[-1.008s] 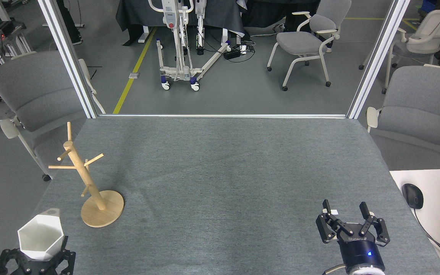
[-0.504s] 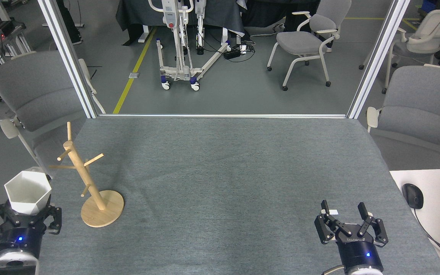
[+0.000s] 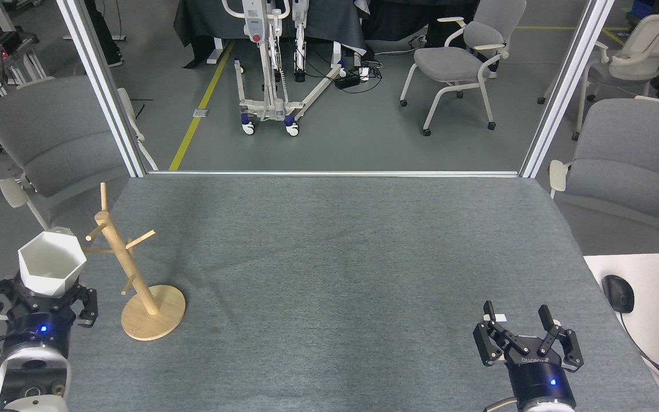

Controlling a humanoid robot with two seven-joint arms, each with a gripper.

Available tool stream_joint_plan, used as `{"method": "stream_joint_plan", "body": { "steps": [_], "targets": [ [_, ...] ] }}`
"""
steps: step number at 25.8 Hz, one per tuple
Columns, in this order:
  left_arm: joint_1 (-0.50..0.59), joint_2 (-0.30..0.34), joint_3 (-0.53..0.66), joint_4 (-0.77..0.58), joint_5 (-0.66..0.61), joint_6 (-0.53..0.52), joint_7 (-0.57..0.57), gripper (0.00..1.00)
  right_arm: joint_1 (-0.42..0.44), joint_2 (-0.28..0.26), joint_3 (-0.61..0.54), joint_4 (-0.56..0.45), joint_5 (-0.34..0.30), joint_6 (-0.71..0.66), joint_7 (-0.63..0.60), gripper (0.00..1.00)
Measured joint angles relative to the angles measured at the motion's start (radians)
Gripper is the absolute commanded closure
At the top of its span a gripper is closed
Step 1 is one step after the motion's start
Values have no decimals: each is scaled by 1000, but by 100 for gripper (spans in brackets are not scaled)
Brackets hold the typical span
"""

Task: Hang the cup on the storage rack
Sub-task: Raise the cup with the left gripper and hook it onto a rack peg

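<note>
The white faceted cup [image 3: 52, 269] is seen at the left edge of the frame, held upright with its hexagonal rim facing up. It is gripped from the near side by the left gripper [image 3: 39, 297], whose dark fingers [image 3: 84, 303] are closed around the cup's lower part. A small part of the cup's tab handle is seen behind the rim, on the far side. The cup is held off the grey tabletop [image 3: 341, 263], just to the left of the wooden storage rack [image 3: 129, 274], at about the height of its upper pegs; whether the cup touches a peg cannot be told.

The rack stands on its round disc base in the lower left part of the tabletop, its post appearing to lean toward the upper left of the frame.

At the lower right of the frame, the right gripper [image 3: 523, 329] is seen above the tabletop with its fingers spread wide and nothing between them. A computer mouse [image 3: 618, 293] lies on a white desk at the right edge.
</note>
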Motion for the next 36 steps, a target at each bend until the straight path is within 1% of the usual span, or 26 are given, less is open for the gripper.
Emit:
{"method": "stream_joint_plan", "body": {
  "steps": [7,20,21,23,24,25,27,29,30,34,36],
  "targets": [
    [-25,0,-14,36,-31,-4,-7,100,-4,-1,-1,-1,-3,-2,8,0],
    [7,1,-70,42,-36,-5,-8,100,-14,-1,-3,-2,-3,-1,5,0],
    [11,0,-76,43,-36,-5,-8,87,-15,0,-3,-2,-3,-1,5,0],
    [16,0,-84,46,-36,-5,-8,53,-15,0,-2,-2,-3,0,4,0],
    [18,-1,-87,48,-35,-4,-8,38,-15,1,-2,-2,-3,0,3,0],
    [20,-1,-88,49,-35,-3,-8,28,-15,1,-1,-2,-3,0,2,0],
    [21,-4,-90,53,-35,0,-8,21,-15,1,-1,-3,-3,0,2,0],
    [22,-12,-91,55,-34,2,-5,11,-15,0,-2,-3,-3,0,2,0],
    [22,-15,-91,55,-34,2,-2,8,-15,0,-2,-3,-3,0,2,0],
    [22,-33,-92,57,-32,2,5,3,-14,3,-1,-4,-3,0,3,0],
    [22,-41,-92,64,-31,2,6,3,-14,6,1,-4,-3,0,3,0]
  ]
}}
